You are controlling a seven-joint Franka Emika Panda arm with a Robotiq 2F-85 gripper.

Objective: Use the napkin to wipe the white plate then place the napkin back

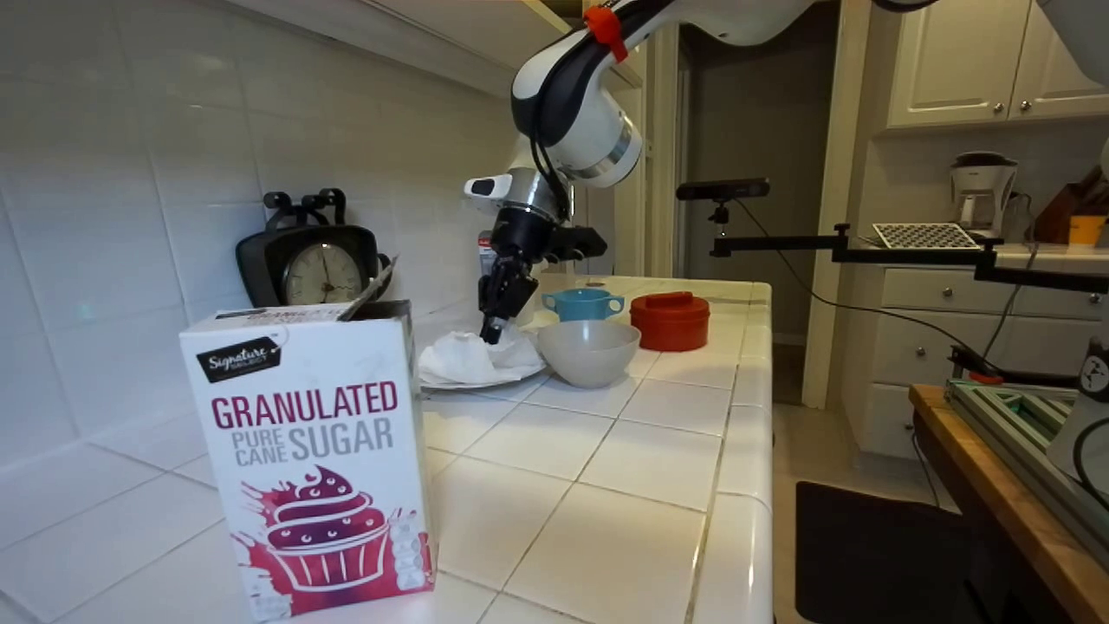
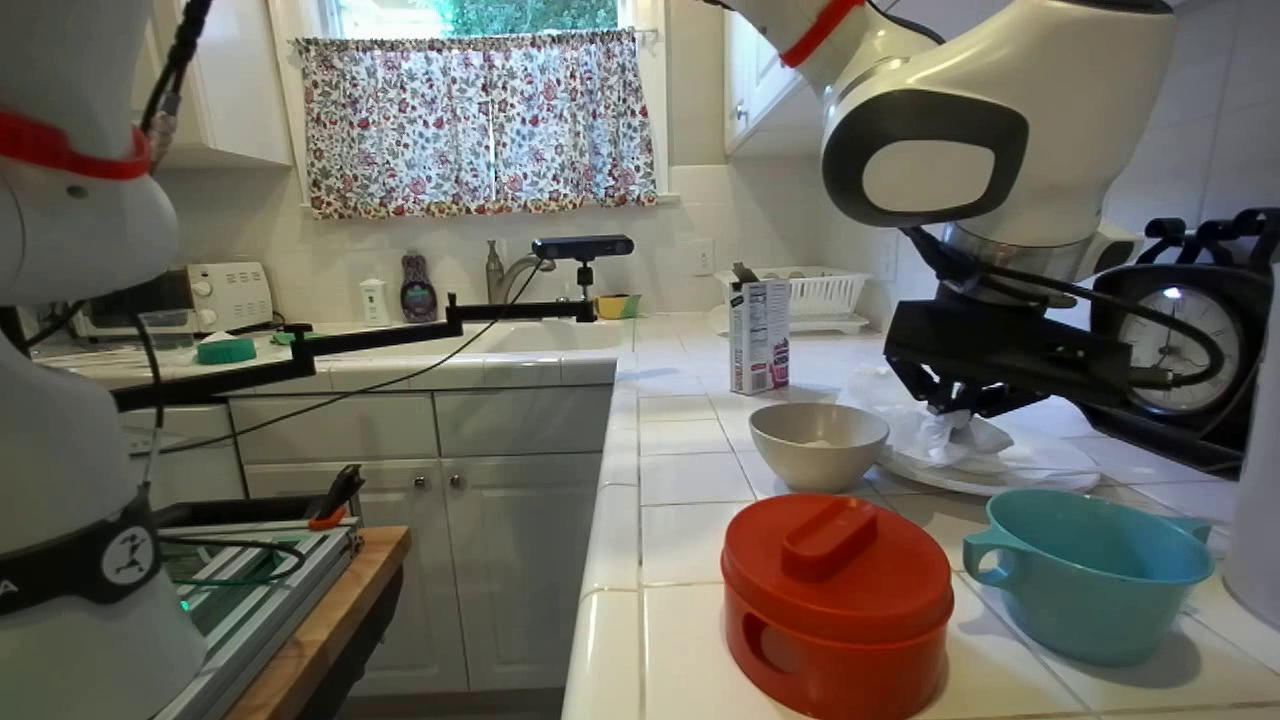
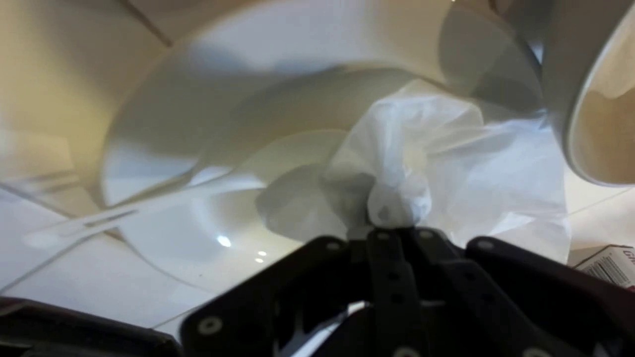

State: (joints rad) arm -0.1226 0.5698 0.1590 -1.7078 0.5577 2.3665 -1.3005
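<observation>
Foremost in an exterior view, a granulated sugar carton [image 1: 316, 459] is seen; beyond, toward the table's [image 1: 563, 451] wall edge, the napkin [image 1: 463, 360] on the white plate [image 2: 1048, 464] is pinched by the end effector [image 1: 492, 333]; farther, a red lidded pot [image 1: 671, 322] is set.

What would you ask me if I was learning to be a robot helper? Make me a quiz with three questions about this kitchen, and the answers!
1. Short answer: what is the gripper pinching?
2. True or false: the red pot has its lid on.
3. Pick one: what colour is the two-handled cup? A) pink B) blue C) yellow

Key: 1. the napkin; 2. true; 3. B
</observation>
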